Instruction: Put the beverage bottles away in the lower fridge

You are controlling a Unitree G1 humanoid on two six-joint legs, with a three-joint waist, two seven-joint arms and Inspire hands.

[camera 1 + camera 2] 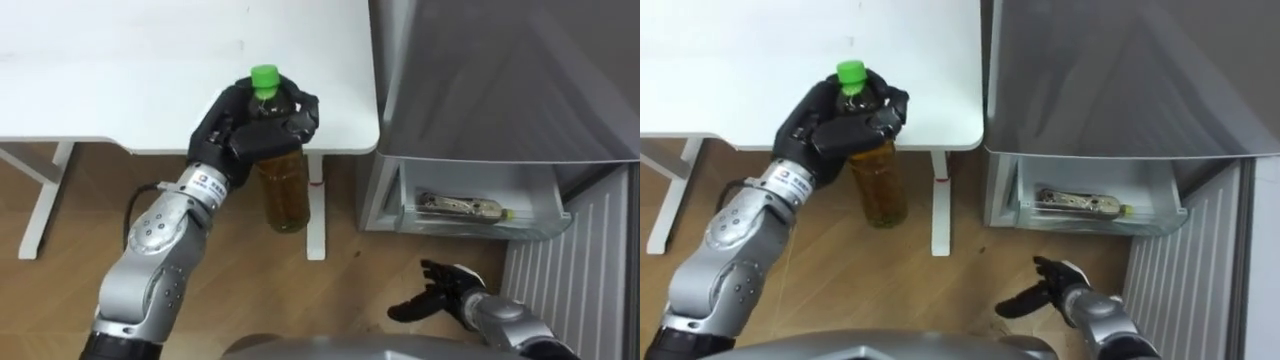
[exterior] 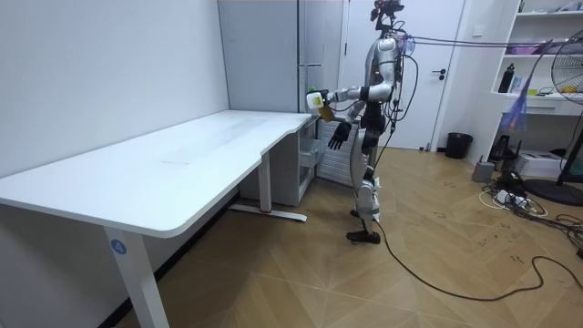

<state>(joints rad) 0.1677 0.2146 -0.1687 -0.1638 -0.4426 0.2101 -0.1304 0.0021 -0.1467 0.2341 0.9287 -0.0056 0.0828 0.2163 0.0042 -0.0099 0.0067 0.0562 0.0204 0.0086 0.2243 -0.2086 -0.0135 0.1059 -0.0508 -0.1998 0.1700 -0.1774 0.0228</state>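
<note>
Your left hand (image 1: 235,135) is clamped round the upright green-capped tea bottle (image 1: 285,195), just off the desk's (image 1: 120,70) near right corner. Your right hand (image 1: 440,292) hangs with fingers apart, near the open fridge drawer (image 1: 530,228), where a second bottle (image 1: 460,206) lies.

I'm working in what looks like an office room: a long white desk (image 2: 182,162), a grey fridge (image 2: 264,64) at the desk's far end, and beyond the desk a door (image 2: 451,87), shelves (image 2: 545,56), a fan (image 2: 570,64), loose cables (image 2: 507,196).
</note>
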